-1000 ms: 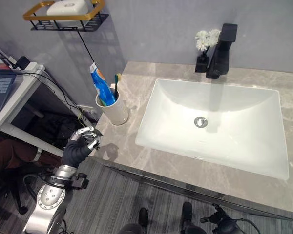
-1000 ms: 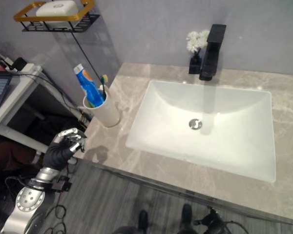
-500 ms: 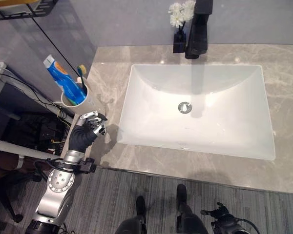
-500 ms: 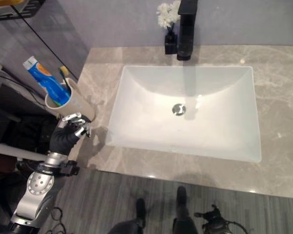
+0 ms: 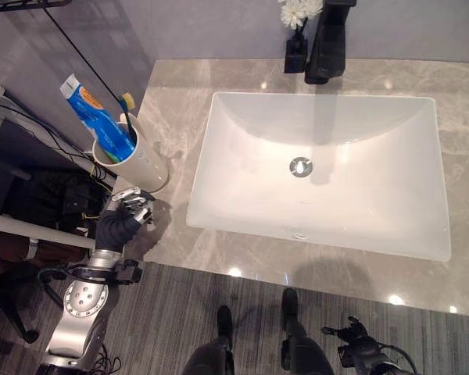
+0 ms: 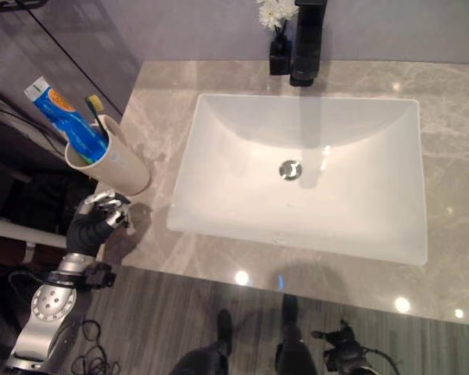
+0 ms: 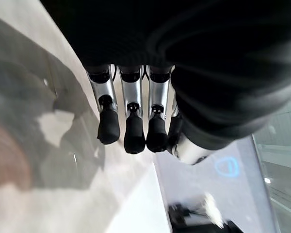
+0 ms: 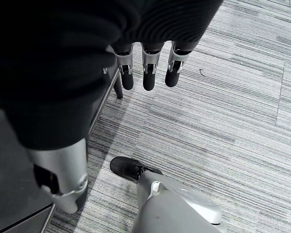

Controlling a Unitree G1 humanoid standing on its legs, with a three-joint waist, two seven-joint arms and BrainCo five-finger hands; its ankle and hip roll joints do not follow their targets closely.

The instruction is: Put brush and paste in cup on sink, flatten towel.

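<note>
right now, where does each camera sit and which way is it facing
Left eye view: on the head, looking down at the counter, sink and cup; left hand at the counter's edge.
Right eye view: beside it, facing the same way; both share the cup holding toothpaste and toothbrush, the faucet and the flowers.
Left wrist view: on the left wrist, looking along that hand's fingers over the counter.
Right wrist view: on the right wrist, looking past the right hand at striped floor.
</note>
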